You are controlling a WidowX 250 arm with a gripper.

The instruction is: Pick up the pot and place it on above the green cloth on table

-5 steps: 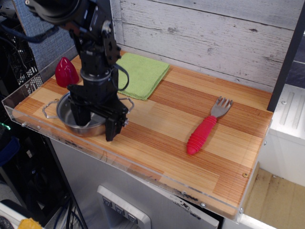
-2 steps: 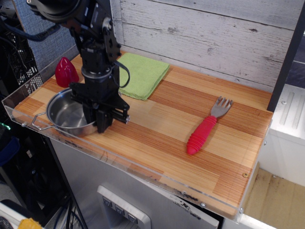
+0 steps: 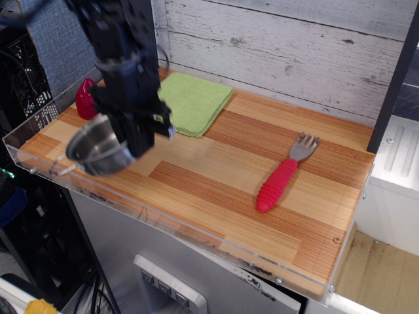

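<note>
At the hand [image 3: 141, 140] I have the pot [image 3: 98, 150] pinched by its rim on the side nearest the arm, the fingers pressed together on the thin steel wall. The bowl hangs out to the left of the hand, tipped down and away, and appears to be clear of the bench [image 3: 216, 190] over its front left corner. One wire loop handle shows low on the far side, close to the clear rim.

I judge the pot light and stiff, but polished and slippery. A pinch on one edge lets it swing or pivot, which the tilt already suggests. The rim next to a handle root looks like the surest hold, since the wire would stop it sliding sideways. I would carry it slowly.

Just behind and to the right of the hand lies the green cloth [image 3: 193, 101], flat and folded, its near edge partly hidden by the arm. It is soft, so the pot should settle on it without skidding.

Behind the hand to the left sits a red cone-shaped object [image 3: 84, 98]. Well off to the right, a red-handled fork [image 3: 283, 175] lies out of my path.
</note>
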